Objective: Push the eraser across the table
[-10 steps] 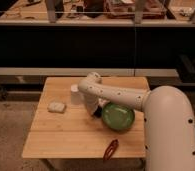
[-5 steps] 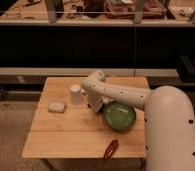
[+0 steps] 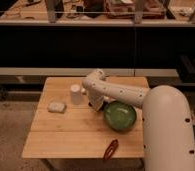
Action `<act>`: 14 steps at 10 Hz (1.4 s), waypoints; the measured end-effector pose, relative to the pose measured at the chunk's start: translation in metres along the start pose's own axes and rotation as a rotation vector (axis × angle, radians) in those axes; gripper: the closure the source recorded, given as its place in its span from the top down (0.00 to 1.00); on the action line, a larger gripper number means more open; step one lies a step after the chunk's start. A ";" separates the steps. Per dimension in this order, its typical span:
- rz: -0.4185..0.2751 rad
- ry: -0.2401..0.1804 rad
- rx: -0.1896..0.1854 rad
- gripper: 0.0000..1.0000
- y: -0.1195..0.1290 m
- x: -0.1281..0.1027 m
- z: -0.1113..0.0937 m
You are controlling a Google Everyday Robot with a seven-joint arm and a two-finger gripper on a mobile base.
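The table (image 3: 66, 135) has a light wooden plank top. My arm reaches in from the right foreground and bends down over the table's middle. The gripper (image 3: 96, 104) is low over the tabletop, between a white cup (image 3: 76, 93) and a green bowl (image 3: 120, 116). The black eraser does not show clearly; the gripper and wrist hide the spot right beneath them.
A small pale pad (image 3: 56, 106) lies on the left part of the table. A slim red-brown object (image 3: 111, 148) lies near the front edge. Dark shelving and a counter stand behind the table. My arm's white body covers the table's right side.
The gripper end of the arm has shifted slightly right and back, away from the white cup. The pad, the bowl and the red-brown object have stayed where they were.
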 end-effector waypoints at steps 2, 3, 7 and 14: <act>0.007 0.001 0.008 0.00 -0.003 0.008 0.003; 0.011 0.002 0.014 0.00 -0.005 0.014 0.004; 0.025 0.004 0.030 0.00 -0.011 0.034 0.008; 0.001 -0.012 0.050 0.06 -0.018 0.051 0.012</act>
